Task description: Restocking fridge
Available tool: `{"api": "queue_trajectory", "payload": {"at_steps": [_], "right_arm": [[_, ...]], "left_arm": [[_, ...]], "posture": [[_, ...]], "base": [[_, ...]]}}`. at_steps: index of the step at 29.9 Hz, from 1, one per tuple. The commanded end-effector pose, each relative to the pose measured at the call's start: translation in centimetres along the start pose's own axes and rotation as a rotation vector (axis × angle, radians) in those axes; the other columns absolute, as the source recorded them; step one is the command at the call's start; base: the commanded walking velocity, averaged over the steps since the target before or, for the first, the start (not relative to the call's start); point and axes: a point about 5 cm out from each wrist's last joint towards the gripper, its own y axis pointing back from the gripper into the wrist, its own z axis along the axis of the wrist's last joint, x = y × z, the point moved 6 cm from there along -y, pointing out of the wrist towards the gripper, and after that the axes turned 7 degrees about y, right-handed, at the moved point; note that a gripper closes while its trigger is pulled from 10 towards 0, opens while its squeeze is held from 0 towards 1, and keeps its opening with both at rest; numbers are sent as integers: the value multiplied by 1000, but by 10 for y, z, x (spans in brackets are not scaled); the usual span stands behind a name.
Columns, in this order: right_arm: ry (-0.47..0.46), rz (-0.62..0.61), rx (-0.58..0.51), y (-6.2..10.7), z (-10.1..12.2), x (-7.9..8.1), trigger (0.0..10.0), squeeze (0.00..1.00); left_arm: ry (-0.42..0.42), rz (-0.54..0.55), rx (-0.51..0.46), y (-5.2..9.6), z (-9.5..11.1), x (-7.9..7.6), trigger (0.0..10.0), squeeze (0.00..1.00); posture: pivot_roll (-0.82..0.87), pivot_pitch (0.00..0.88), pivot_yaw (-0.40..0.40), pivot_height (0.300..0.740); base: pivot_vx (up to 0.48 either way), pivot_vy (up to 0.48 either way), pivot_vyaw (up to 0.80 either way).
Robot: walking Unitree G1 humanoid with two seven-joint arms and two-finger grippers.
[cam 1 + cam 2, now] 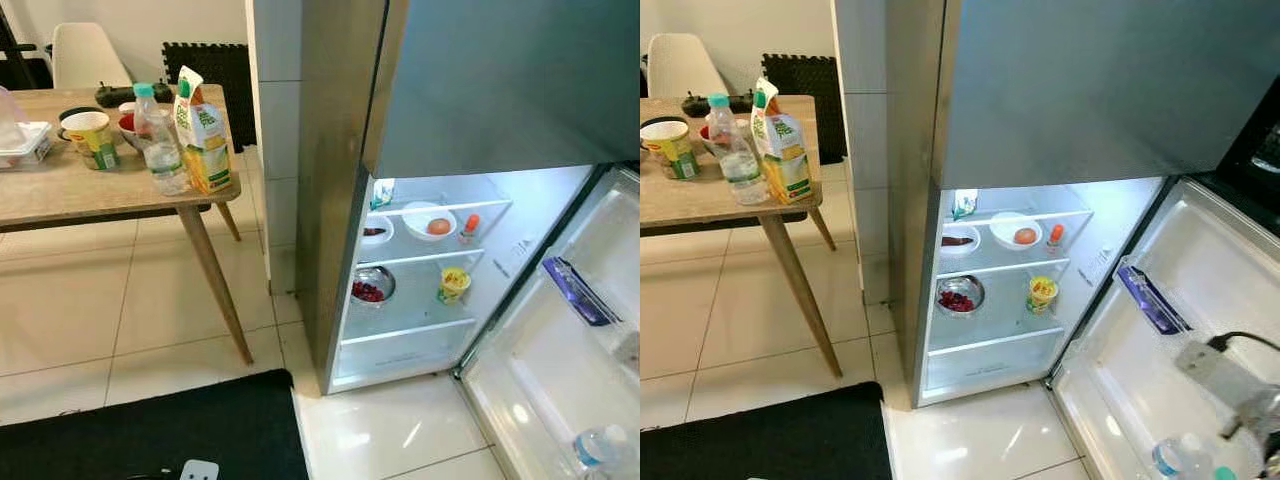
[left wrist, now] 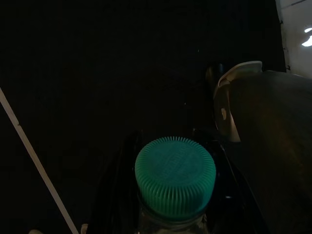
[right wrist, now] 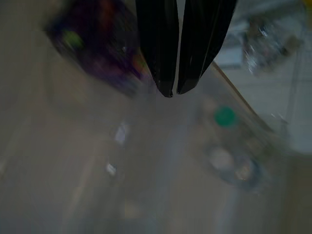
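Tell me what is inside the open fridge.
Inside the fridge: a bowl of red fruit, a yellow cup, an orange food on a plate. The bottom drawer looks empty.

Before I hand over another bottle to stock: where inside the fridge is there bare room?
The closed drawer under the bowl of red fruit and the yellow cup looks bare. The top shelf is crowded: small dish, plate with an orange item, small orange bottle. The door's lower bin holds more than one bottle, with room left.

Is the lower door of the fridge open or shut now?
Open. The lower door is swung wide, its inner shelves facing up, and the lit shelves with bowls and a cup are exposed.
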Motion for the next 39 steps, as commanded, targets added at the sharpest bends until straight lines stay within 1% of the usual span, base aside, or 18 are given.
{"api": "queue_trajectory", "payload": {"at_steps": [1, 5, 7, 9, 11, 12, 14, 15, 19, 21, 22, 23, 24, 26, 30, 34, 38, 39], "right_arm": [[-36, -80, -59, 1, 12, -12, 10000, 0], [-78, -126, -157, 3, 34, -19, 10000, 0], [-130, 12, -270, 1, 57, 5, 10000, 0], [-135, 84, -308, 1, 65, 18, 10000, 0], [-130, 197, -355, 2, 74, 40, 10000, 0], [-130, 197, -355, 2, 74, 40, 10000, 0], [-128, 344, -422, 6, 85, 67, 10000, 0], [-132, 385, -441, 7, 88, 75, 10000, 0], [-142, 442, -476, 8, 100, 98, 10000, 0], [-146, 447, -482, 8, 102, 101, 10000, 0], [-161, 449, -483, 7, 107, 110, 10000, 0], [-210, 469, -485, 6, 115, 129, 10000, 0], [-210, 469, -485, 6, 115, 129, 10000, 0], [-247, 471, -482, 5, 121, 146, 10000, 0], [-285, 444, -456, 2, 122, 159, 10000, 0], [-370, 408, -400, 0, 120, 186, 10000, 0], [-388, 391, -388, 0, 120, 193, 10000, 0], [-386, 387, -372, 0, 119, 203, 10000, 0]], "left_arm": [[-12, -1, 13, 0, -4, 1, 10000, 0], [-16, 4, 11, 0, -3, 4, 10000, 0], [-20, 9, 8, 0, -1, 6, 10000, 0], [-21, 12, 7, 0, 0, 7, 10000, 0], [-27, 18, 8, 0, 0, 8, 10000, 0], [-27, 18, 8, 0, 0, 8, 10000, 0], [-37, 43, 9, 0, 1, 14, 10000, 0], [-40, 52, 9, 0, 1, 16, 10000, 0], [-68, 137, 7, 1, 2, 36, 10000, 0], [-70, 156, 6, 1, 2, 41, 10000, 0], [-86, 209, -9, 2, 7, 54, 10000, 0], [-116, 299, -52, 5, 20, 75, 10000, 0], [-116, 299, -52, 5, 20, 75, 10000, 0], [-123, 368, -107, 9, 36, 92, 10000, 0], [-137, 424, -175, 13, 56, 105, 10000, 0], [-150, 533, -379, 28, 109, 122, 10000, 0], [-142, 565, -442, 33, 126, 125, 10000, 0], [-95, 566, -485, 36, 137, 123, 10000, 0]], "posture": [[-78, 0, -63, 740], [-80, 0, -62, 740], [-81, 0, -58, 740], [-81, 0, -57, 740], [-80, 0, -56, 740], [-80, 0, -56, 740], [-79, 0, -54, 740], [-79, 0, -54, 740], [-76, 0, -51, 740], [-76, 0, -51, 740], [-76, 0, -49, 740], [-71, 0, -50, 740], [-71, 0, -50, 740], [-65, 0, -51, 740], [-57, 0, -51, 740], [-60, 0, -43, 740], [-62, 0, -42, 740], [-63, 0, -42, 740]], "base": [[0, 0, 0], [0, 0, 0], [0, 0, 0], [0, 0, 0], [0, 0, 0], [0, 0, 0], [0, 0, 0], [0, 0, 0], [0, 0, 0], [0, 0, 0], [0, 0, 0], [0, 0, 0], [0, 0, 0], [0, 0, 0], [0, 0, 0], [0, 0, 0], [0, 0, 0], [0, 0, 0]]}}
